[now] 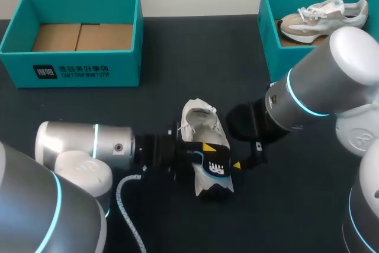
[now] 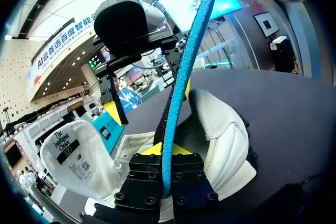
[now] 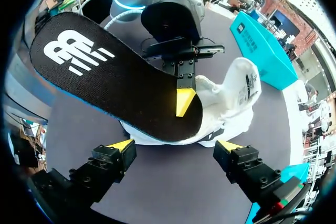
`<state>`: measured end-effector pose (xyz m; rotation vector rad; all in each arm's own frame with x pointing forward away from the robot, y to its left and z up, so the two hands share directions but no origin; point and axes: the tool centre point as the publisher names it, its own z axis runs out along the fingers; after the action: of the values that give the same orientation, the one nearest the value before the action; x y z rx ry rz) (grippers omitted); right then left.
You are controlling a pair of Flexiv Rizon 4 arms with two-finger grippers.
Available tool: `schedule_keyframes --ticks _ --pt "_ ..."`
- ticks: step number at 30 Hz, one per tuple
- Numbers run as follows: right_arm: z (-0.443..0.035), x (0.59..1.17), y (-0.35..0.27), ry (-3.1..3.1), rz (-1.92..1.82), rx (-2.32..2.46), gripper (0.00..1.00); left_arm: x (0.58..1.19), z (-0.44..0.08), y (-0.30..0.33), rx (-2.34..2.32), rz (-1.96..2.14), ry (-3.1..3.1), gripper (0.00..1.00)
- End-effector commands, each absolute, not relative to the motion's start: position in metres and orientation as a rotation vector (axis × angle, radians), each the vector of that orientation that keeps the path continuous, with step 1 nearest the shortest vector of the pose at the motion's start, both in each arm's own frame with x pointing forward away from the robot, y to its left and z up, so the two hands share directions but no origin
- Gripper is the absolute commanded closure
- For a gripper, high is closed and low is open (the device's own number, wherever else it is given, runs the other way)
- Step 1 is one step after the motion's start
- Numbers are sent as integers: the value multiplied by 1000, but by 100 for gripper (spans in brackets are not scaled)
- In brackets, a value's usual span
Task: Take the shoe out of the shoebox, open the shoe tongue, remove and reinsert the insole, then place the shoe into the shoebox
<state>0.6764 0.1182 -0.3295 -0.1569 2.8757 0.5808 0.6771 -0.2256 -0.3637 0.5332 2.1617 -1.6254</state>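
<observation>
The shoe [image 1: 198,119] is out, tongue [image 3: 247,85] open, insole [image 3: 105,77] pinched in the left claw [image 2: 168,149] over the shoe, right claw [image 3: 176,145] wide beside it; reinserting and boxing seem left.

Right hand [image 3: 176,145] — spread wide — faces the insole [image 3: 105,77] above the shoe [image 3: 237,90].

- My silver-white rounded left arm [image 1: 83,146] and right arm [image 1: 331,75] each wear a glowing cyan ring.
- A grey ribbed cable [image 1: 120,197] hangs behind my left gripper [image 2: 167,150].
- My right gripper [image 3: 176,145]: black screw-studded fingers, yellow wedge tips.
</observation>
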Motion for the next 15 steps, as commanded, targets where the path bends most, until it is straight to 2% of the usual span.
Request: schedule_keyframes --ticks 1,3,8,15 --pt "-330 675 118 2873 582 -157 0 678 -368 -228 529 -1619 2162 72" --pt "-330 675 118 2873 582 -157 0 677 -365 -228 531 -1621 2160 71" --pt "-330 675 118 2873 582 -157 0 675 -359 -228 538 -1630 2143 60" --pt "-330 675 118 2873 582 -157 0 674 -349 -230 539 -1644 2135 60"
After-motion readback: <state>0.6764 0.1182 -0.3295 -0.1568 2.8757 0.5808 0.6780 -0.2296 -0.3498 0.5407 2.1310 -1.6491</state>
